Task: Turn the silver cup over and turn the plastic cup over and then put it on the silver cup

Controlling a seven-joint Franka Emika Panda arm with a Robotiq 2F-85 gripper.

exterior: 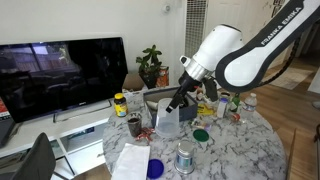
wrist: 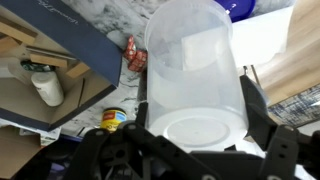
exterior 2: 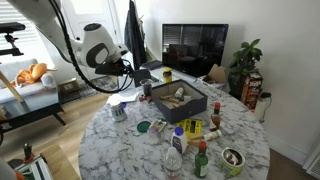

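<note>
- Plastic cup: translucent, whitish, smooth tapered wall, flat end towards wrist camera; gripper jaws clamped on its sides, over marble table.
- Silver cup: shiny metal, stands on table, apart from plastic cup.
- Arm lettering: "FRANKA EMIKA".

White arm enters from the left. Its gripper hangs over the far-left rim of the round marble table; jaw position is unreadable at this size. The silver cup stands on the marble, near a dark box. A clear bottle stands nearer the front edge. A television and plant are behind.
</note>
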